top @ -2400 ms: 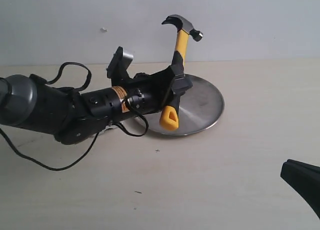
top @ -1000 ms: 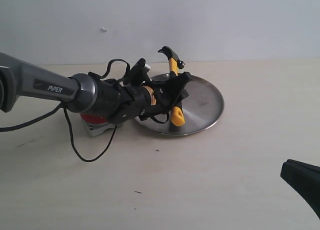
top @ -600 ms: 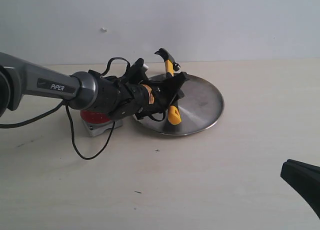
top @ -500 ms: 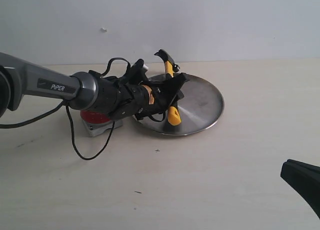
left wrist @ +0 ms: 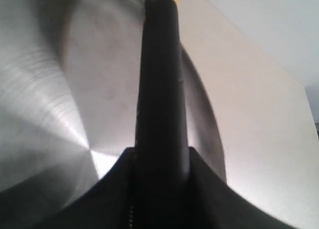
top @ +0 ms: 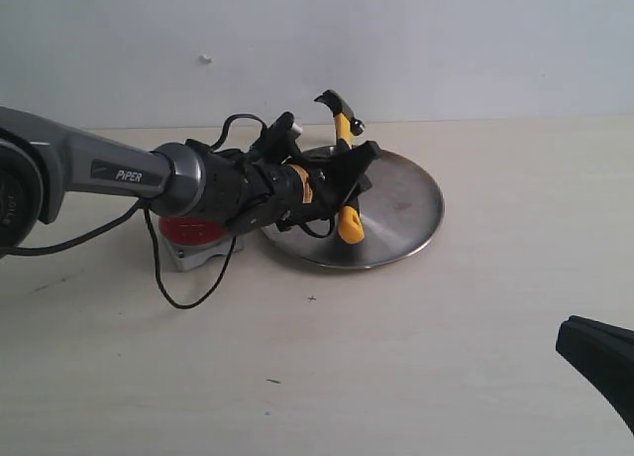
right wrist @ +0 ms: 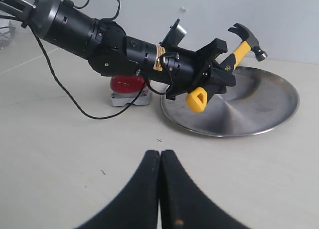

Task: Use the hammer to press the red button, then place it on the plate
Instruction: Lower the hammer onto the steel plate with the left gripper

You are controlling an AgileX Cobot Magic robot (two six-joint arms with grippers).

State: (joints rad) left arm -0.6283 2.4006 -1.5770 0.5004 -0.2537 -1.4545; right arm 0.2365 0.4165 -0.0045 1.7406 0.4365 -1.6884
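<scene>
Pale surface [top: 416, 357] carries the plate [top: 406, 203]; left hand [top: 352, 178] pinches the hammer [top: 350, 224] at its rubber middle, likely grippy though head-heavy; right hand [right wrist: 160, 157] pressed together.

Left wrist cam: I see the hammer [left wrist: 160, 89], black grip running up mid-frame, yellow just showing at the far end. The left claw [left wrist: 160, 184] clamps it from both sides. Brushed silver plate [left wrist: 60, 89] behind it; pale worktop [left wrist: 249, 114] past the rim.
</scene>
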